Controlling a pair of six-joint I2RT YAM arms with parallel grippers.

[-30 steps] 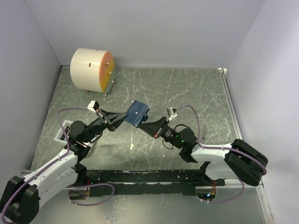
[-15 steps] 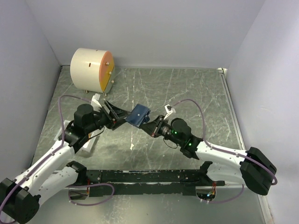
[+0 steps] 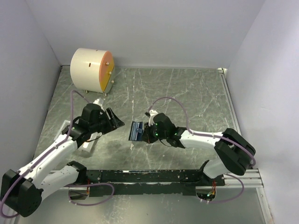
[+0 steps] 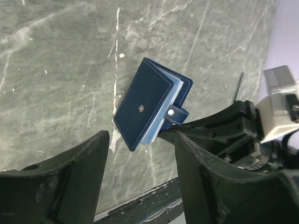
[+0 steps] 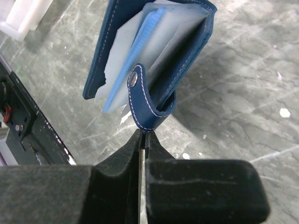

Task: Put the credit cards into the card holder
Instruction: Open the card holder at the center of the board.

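Note:
The navy card holder (image 3: 137, 131) hangs just above the table, half closed, its light blue pockets (image 5: 140, 51) showing at the open edge. My right gripper (image 3: 145, 134) is shut, and its tips (image 5: 144, 135) pinch the bottom of the holder's snap tab (image 5: 145, 108). My left gripper (image 3: 117, 122) stands open to the holder's left and apart from it. In the left wrist view the card holder (image 4: 149, 102) lies beyond the spread fingers (image 4: 88, 163) of the left gripper (image 4: 141, 140), which hold nothing. The credit cards are out of view.
A big cream cylinder with an orange face (image 3: 91, 70) stands at the back left. A white plastic tray (image 3: 88, 143) lies under my left arm, with its corner (image 5: 21, 16) in the right wrist view. The black base rail (image 3: 140, 176) runs along the near edge.
My left gripper opened, let go of the card holder and drew back to the left. My right arm swung in and carried the holder nearer and lower by its tab.

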